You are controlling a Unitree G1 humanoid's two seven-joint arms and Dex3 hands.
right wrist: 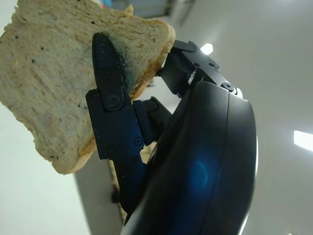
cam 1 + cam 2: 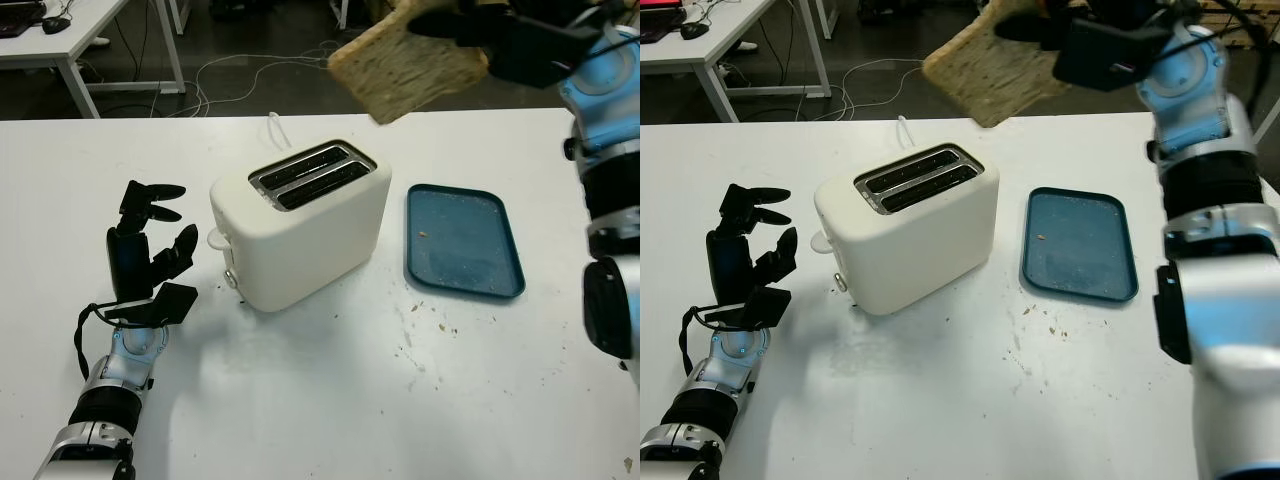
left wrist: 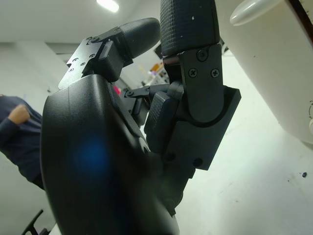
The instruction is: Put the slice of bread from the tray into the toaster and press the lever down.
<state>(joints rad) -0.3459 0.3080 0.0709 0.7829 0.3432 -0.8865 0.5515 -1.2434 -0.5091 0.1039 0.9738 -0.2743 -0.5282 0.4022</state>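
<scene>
Bread slice (image 2: pixel 408 63) hangs high in the air above and behind the toaster (image 2: pixel 300 222), tilted, its long axis sloping down toward the toaster side. The right hand (image 2: pixel 500 40) pinches it at one end, one finger (image 1: pixel 110 105) pressed flat across its face. The left hand (image 2: pixel 150 250) stands upright beside the toaster, holding nothing, fingers seemingly part-curled. The blue tray (image 2: pixel 463 241) lies on the white table (image 2: pixel 330 400) just beyond the toaster's other side. Cables (image 2: pixel 240 75) trail on the floor behind.
</scene>
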